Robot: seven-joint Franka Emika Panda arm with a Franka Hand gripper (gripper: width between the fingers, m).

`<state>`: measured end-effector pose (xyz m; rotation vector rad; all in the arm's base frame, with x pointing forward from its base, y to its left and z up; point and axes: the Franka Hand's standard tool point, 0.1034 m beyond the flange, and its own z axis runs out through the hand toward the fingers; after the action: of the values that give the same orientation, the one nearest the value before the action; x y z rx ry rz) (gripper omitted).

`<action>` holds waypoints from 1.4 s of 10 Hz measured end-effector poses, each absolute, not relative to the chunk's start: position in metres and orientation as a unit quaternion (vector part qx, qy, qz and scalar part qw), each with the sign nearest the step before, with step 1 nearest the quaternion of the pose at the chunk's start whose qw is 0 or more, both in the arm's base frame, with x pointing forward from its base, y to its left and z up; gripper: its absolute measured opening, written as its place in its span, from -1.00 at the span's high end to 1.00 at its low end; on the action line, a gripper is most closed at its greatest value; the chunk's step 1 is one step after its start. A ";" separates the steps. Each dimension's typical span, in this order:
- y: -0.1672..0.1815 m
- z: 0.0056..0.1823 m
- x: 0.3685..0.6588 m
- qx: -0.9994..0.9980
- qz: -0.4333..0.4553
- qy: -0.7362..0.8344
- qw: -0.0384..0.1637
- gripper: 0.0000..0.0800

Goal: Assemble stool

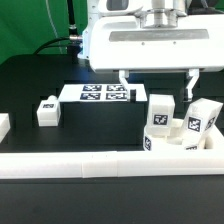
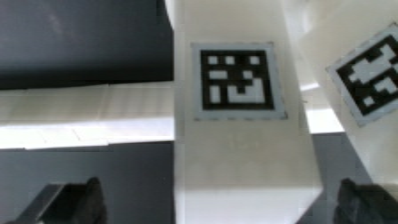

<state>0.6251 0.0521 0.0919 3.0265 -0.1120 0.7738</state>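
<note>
1. In the exterior view the stool's round seat [image 1: 176, 149] lies flat on the black surface [image 1: 40, 70]. It is toward the exterior view's right, just behind the long white rail [image 1: 90, 165].
2. Two legs stand on the seat: the first upright leg [image 1: 160, 112], with its long axis vertical, and, to the exterior view's right of it, the second leg, leaning to the right. Each turns a black-and-white square tag toward the camera.
3. The loose leg [image 1: 47, 110] sits well apart on the surface toward the exterior view's left, with a tag on the face turned toward the exterior camera. Its long axis cannot be told.
4. The marker board [image 1: 100, 95] lies flat behind, between the loose leg and the stool, and shows several block-pattern tags.
5. The jaws hang above the seat, wide apart and holding nothing, and the first upright leg is below the gap.
6. In the wrist view the first upright leg [image 2: 246, 160] fills the middle, seen lengthwise. Its tag [image 2: 235, 85] is a black block pattern on white inside a grey frame.
7. The second leg [image 2: 365, 90] stands just beside it, its tag turned at an angle.
8. Dark fingertips [image 2: 71, 200] flank the first upright leg with a gap on each side, so the jaws are apart and not touching it.
</note>
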 end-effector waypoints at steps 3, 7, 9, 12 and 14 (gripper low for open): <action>0.055 0.086 0.620 0.979 0.198 -0.037 0.003 -0.62; 0.055 0.085 0.616 0.998 0.030 -0.046 -0.008 -0.62; 0.053 0.086 0.619 0.998 0.027 -0.048 -0.008 -0.62; 0.053 0.085 0.619 0.998 0.027 -0.047 -0.008 0.03; 0.053 0.085 0.619 0.998 0.027 -0.058 -0.008 0.16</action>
<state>0.6194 0.0531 0.0846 3.1516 -0.1817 0.0843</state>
